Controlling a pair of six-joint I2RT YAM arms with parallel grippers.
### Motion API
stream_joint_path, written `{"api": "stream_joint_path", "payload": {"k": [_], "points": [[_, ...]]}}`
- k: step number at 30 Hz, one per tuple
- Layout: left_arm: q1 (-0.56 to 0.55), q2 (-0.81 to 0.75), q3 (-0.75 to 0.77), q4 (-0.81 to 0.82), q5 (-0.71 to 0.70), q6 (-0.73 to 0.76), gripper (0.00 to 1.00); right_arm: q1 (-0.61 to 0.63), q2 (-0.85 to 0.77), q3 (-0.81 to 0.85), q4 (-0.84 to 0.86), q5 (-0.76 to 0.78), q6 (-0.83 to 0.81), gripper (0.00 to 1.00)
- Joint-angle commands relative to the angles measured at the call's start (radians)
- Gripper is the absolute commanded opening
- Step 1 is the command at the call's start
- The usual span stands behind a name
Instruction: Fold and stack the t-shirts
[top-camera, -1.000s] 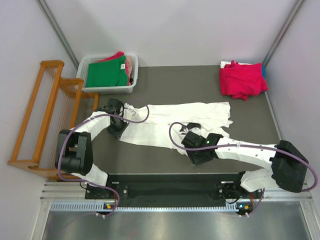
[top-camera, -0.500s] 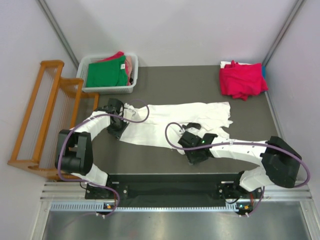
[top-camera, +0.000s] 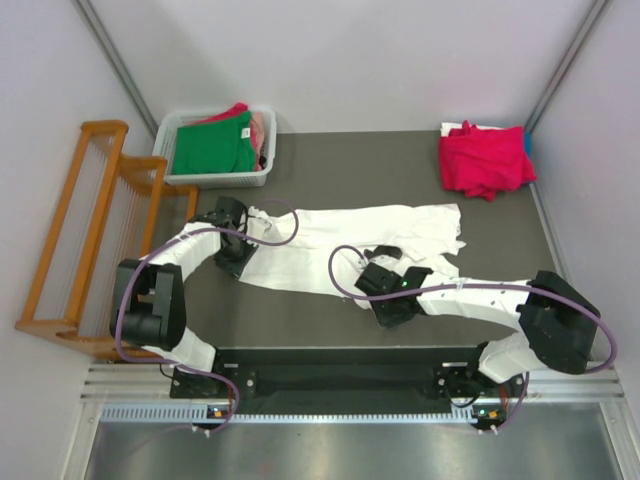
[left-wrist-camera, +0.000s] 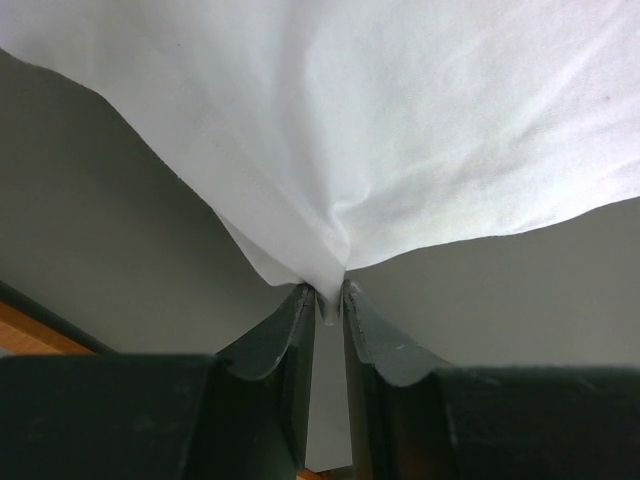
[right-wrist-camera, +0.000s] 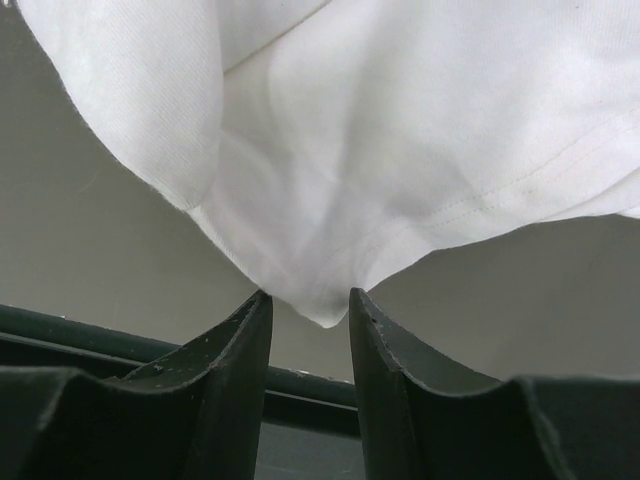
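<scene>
**Q:** Which container appears, and what does it hold?

**A:** A white slatted basket (top-camera: 215, 180) stands at the far left of the table (top-camera: 400, 160). A folded green t-shirt (top-camera: 210, 148) lies uppermost, and red and pink shirts (top-camera: 232, 112) show behind and beside it.

**Q:** Where is the remaining cloth?

**A:** A crimson heap (top-camera: 483, 160) rests in the far right corner, well apart from the basket. The white t-shirt (top-camera: 340, 235) lies stretched across mid-table, between the two grippers.

**Q:** How do the jaws stand?

**A:** The left gripper (left-wrist-camera: 324, 292) is clenched on a pinched corner at the white t-shirt's left end. The right gripper (right-wrist-camera: 308, 298) has its jaws parted. A fold of the shirt's near edge hangs between its fingertips, unclamped.
</scene>
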Motion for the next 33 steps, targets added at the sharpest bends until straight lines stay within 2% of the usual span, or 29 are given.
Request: {"api": "stream_joint_path", "payload": {"k": [1, 3, 5, 6, 7, 15, 22, 27, 33], "points": [[0.005, -0.041, 0.019, -0.018, 0.010, 0.012, 0.23, 0.012, 0.009, 0.016, 0.038, 0.038, -0.014, 0.36], [0.005, -0.045, 0.017, -0.016, 0.006, 0.012, 0.23, 0.010, 0.003, 0.007, 0.041, 0.045, -0.014, 0.30], [0.005, -0.050, 0.017, -0.019, 0.003, 0.012, 0.23, 0.009, -0.003, -0.001, 0.040, 0.059, -0.008, 0.17], [0.005, -0.053, 0.017, -0.019, 0.004, 0.012, 0.23, 0.007, -0.008, -0.002, 0.038, 0.062, -0.006, 0.05], [0.005, -0.056, 0.019, -0.021, 0.006, 0.012, 0.23, 0.006, -0.012, -0.005, 0.038, 0.065, -0.003, 0.00], [0.005, -0.090, 0.031, -0.048, -0.002, 0.012, 0.23, 0.009, -0.083, 0.009, -0.030, 0.092, 0.035, 0.00], [0.005, -0.122, 0.057, -0.096, 0.004, 0.015, 0.24, 0.087, -0.240, -0.004, -0.223, 0.098, 0.132, 0.00], [0.007, -0.166, 0.100, -0.163, 0.023, 0.030, 0.24, 0.111, -0.314, -0.014, -0.290, 0.101, 0.199, 0.00], [0.005, -0.249, 0.079, -0.214, 0.026, 0.029, 0.24, 0.127, -0.285, 0.002, -0.284, 0.116, 0.206, 0.00]]}}
